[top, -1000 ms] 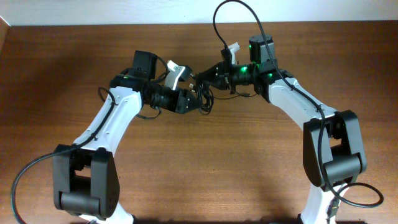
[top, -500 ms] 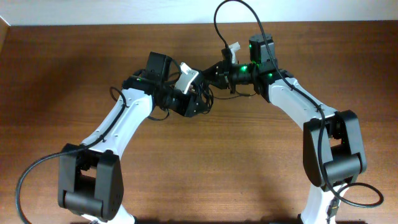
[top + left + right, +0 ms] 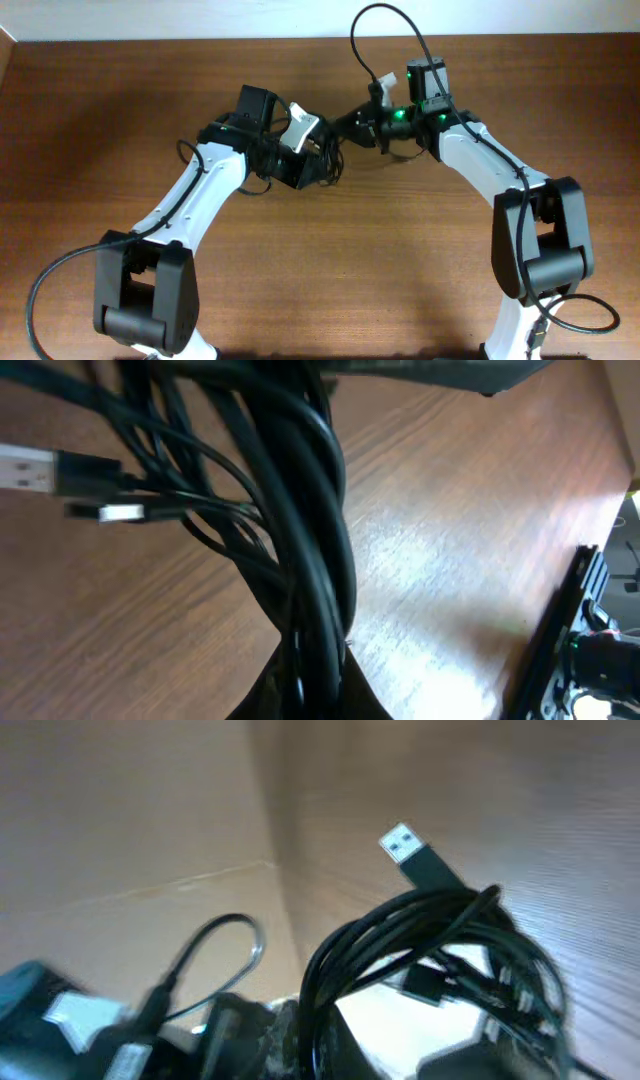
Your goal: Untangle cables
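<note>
A: From overhead?
B: The left gripper (image 3: 316,166) is clenched on the cables (image 3: 332,157), a dark knot over the table (image 3: 400,260). The right gripper (image 3: 349,125) clamps the same bundle.
A: And the wrists?
B: The left shows two silvery plugs (image 3: 30,468); the right shows one USB plug (image 3: 403,842).

Table (image 3: 100,120) is viewed from above at a slant, left arm (image 3: 190,200) and right arm (image 3: 490,165) taken in whole, bases at bottom edge. Wrist views are set very close on cables (image 3: 318,560), wood behind; right one blurred. Bundle is shared by all three.
</note>
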`<state>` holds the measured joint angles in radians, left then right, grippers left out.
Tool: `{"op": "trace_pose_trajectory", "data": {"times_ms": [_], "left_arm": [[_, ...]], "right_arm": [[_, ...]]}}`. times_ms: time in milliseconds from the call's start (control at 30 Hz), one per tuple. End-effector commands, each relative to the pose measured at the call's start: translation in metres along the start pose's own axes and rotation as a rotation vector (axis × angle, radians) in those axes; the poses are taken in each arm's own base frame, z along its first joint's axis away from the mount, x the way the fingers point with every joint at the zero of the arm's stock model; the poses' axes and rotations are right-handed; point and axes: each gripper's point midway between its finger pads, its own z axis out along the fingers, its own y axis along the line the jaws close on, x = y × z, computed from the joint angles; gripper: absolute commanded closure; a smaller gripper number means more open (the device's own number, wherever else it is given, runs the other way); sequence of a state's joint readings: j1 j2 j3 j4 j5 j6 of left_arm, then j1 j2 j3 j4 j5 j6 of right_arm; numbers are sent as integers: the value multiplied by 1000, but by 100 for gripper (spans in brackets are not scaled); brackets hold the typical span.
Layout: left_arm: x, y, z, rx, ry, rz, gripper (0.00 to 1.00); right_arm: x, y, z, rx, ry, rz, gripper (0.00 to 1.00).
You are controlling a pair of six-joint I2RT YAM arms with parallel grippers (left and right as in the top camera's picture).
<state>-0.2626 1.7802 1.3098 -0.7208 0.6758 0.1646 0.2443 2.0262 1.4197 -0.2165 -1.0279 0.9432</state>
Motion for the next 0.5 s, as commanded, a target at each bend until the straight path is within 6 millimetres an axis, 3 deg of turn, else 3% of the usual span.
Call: {"op": "trace_pose_trajectory", "data": {"times_ms": [0, 133, 333, 467], "left_arm": [[-3, 1, -4, 1, -18, 12, 100], [-1, 14, -4, -75, -6, -13, 100], [8, 66, -16, -386, 3, -242, 100], [9, 68, -17, -401, 3, -256, 93]], "right_arm": [[-13, -38, -10, 166, -91, -61, 96], [-6, -72, -18, 326, -93, -54, 96], [7, -123, -41, 599, -103, 2, 96], [12, -141, -55, 718, -119, 36, 96]]}}
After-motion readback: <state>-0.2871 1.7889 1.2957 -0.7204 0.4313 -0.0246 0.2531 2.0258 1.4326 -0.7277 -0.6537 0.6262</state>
